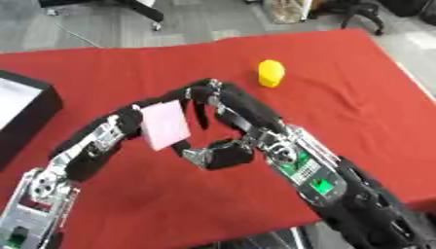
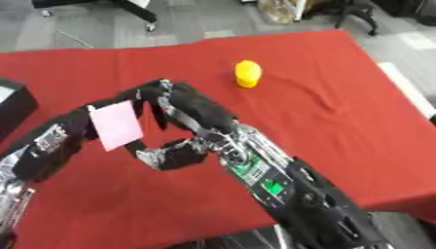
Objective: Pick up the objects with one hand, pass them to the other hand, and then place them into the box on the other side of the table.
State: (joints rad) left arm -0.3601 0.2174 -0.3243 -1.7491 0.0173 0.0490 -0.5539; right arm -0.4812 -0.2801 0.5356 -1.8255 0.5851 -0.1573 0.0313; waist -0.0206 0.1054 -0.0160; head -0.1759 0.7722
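A pink cube is held up above the red table (image 1: 340, 97), between my two hands. My right hand (image 1: 243, 114) arches in from the right, with curled fingers on the cube's top right corner and its thumb (image 1: 213, 155) at the lower right corner. My left hand (image 1: 123, 124) comes up from the lower left and meets the cube's left edge; the cube hides its tip. A yellow rounded object (image 1: 271, 73) stands on the cloth near the far edge. The black box (image 1: 38, 116) sits at the table's left edge.
Red cloth covers the whole table. Grey floor and chair legs (image 1: 357, 14) lie beyond the far edge. The table's right edge (image 1: 417, 87) runs well away from the yellow object's side.
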